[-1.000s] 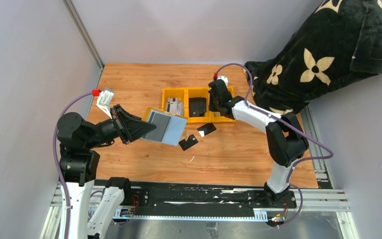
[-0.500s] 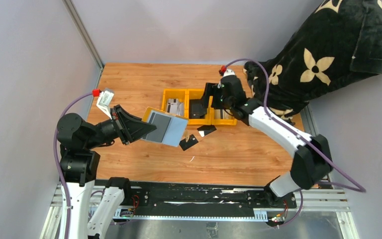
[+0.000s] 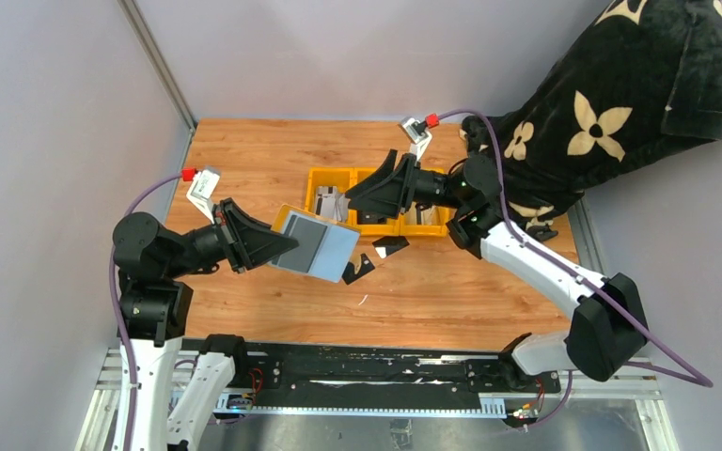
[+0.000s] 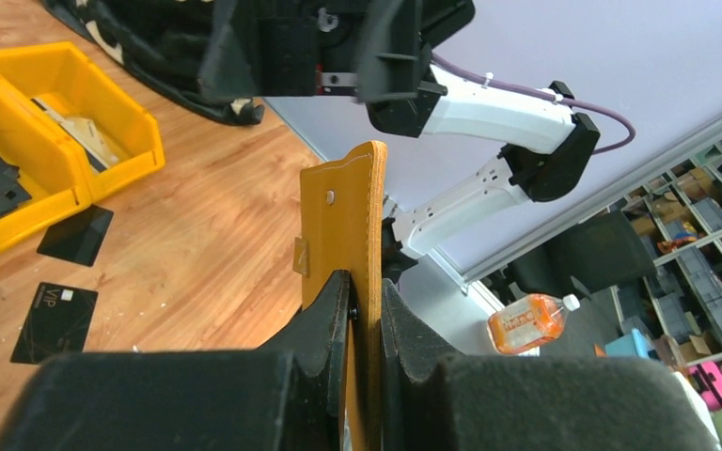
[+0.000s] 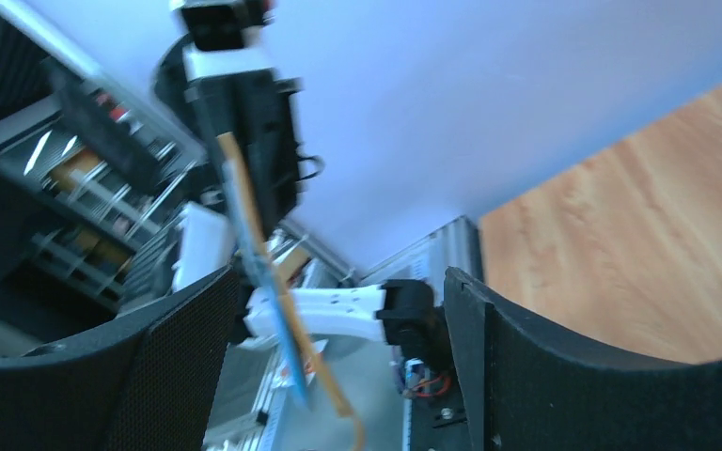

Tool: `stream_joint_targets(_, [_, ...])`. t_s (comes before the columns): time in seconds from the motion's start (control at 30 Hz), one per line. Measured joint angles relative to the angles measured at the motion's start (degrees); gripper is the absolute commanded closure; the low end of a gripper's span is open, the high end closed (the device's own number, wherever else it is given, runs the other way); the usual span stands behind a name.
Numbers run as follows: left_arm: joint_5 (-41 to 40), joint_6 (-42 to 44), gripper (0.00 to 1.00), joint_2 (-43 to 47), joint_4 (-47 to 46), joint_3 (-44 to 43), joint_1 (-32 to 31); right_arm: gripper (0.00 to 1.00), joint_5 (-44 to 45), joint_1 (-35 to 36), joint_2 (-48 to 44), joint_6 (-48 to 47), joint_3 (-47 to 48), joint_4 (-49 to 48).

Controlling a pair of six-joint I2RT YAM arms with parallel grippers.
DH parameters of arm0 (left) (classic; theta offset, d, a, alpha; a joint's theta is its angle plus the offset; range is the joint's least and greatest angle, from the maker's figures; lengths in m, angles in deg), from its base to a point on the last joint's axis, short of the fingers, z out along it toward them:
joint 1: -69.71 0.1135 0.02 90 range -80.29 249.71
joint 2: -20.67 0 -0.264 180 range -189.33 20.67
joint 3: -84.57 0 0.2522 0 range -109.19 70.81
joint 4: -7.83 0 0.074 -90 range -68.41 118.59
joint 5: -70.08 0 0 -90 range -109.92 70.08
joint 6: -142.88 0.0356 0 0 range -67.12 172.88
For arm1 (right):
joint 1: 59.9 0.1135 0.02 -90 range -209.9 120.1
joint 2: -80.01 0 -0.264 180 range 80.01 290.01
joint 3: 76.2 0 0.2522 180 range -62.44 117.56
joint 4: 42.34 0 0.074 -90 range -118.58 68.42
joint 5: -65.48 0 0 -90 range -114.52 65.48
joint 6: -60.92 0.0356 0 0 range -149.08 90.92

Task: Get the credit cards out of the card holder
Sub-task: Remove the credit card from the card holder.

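Note:
The card holder [image 3: 318, 247], mustard yellow with grey-blue lining, hangs unfolded above the table. My left gripper [image 3: 280, 246] is shut on its left edge. The left wrist view shows the card holder [image 4: 346, 216] edge-on, pinched in that gripper [image 4: 365, 299]. Two black credit cards lie flat on the wood: one [image 3: 357, 270] under the holder's right corner, one [image 3: 390, 244] near the bins. They appear again as card [image 4: 54, 322] and card [image 4: 75, 235]. My right gripper [image 3: 365, 193] is open and empty above the bins, pointing left at the holder [image 5: 268, 272]; the jaws [image 5: 338, 282] stand wide.
Three yellow bins [image 3: 312, 193] sit in a row at mid-table; the middle one holds a stack of black cards. A black floral blanket [image 3: 611, 103] fills the back right corner. A small white scrap [image 3: 364, 301] lies on the wood in front of the cards.
My right arm rose from the right-hand bin and swung left, its jaws opening, and now faces the holder. My left arm and the holder shifted only slightly.

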Motion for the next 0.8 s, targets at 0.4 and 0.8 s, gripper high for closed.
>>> stream_joint_targets(0.4, [0.8, -0.9, 1.0, 0.0, -1.1, 0.1, 0.0, 0.32, -5.0, 11.3, -5.8, -12.1, 3.9, 14.3])
stream_joint_targets(0.8, [1.2, -2.7, 1.0, 0.0, -2.5, 0.1, 0.0, 0.85, -2.2, 13.9, -5.3, -21.3, 6.8, 25.6])
